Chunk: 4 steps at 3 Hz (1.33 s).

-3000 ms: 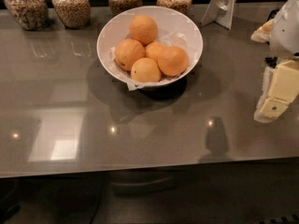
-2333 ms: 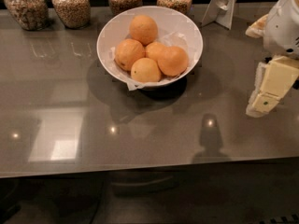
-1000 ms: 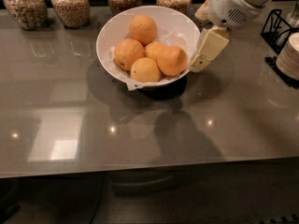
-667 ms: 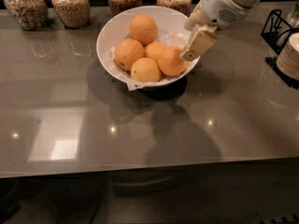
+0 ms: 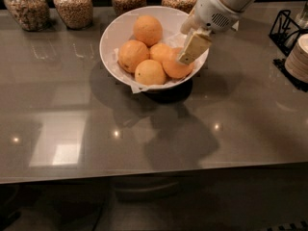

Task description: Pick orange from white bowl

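Note:
The white bowl [image 5: 109, 37] stands on the grey counter at the back middle, lined with crinkled white paper, and holds several oranges. The orange [image 5: 174, 68], wide and deep reddish-orange, lies at the bowl's right side. A paler one [image 5: 150, 72] lies in front, another [image 5: 133, 55] at the left, one [image 5: 147, 30] at the back, and a small one [image 5: 159, 52] sits half hidden in the middle. My gripper [image 5: 193, 48] reaches in from the upper right and hangs right over the orange's upper right part, partly covering it.
Several glass jars of grain [image 5: 73, 5] line the back edge. A black wire rack [image 5: 285, 29] and a stack of plates [image 5: 299, 57] stand at the right edge. The counter's front edge runs across the lower part of the view.
My gripper has swung from the counter's right side leftward and up to the bowl, and now sits over the right-hand orange. The oranges and the bowl have not moved.

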Available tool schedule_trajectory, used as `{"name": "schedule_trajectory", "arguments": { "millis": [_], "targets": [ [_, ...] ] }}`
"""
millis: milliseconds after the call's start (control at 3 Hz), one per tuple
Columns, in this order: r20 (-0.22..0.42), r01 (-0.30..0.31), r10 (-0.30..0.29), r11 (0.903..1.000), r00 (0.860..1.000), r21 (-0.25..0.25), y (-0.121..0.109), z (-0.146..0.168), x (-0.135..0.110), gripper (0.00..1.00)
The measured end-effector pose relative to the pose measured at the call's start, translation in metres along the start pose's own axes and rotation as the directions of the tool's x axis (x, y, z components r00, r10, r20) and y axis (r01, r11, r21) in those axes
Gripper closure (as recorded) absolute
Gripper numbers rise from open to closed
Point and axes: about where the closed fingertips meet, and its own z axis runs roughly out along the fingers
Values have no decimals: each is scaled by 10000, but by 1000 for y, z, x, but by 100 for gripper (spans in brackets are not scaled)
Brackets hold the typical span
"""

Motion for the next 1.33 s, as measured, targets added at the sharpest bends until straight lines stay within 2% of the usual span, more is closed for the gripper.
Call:
{"name": "schedule_trajectory", "arguments": {
  "millis": [667,1333],
  "targets": [
    [-60,-59,57,9995,10000,-320,-2,19,1,43],
    [-285,-256,241,9983,9993,-522,-5,35,9,42]
  ]
}}
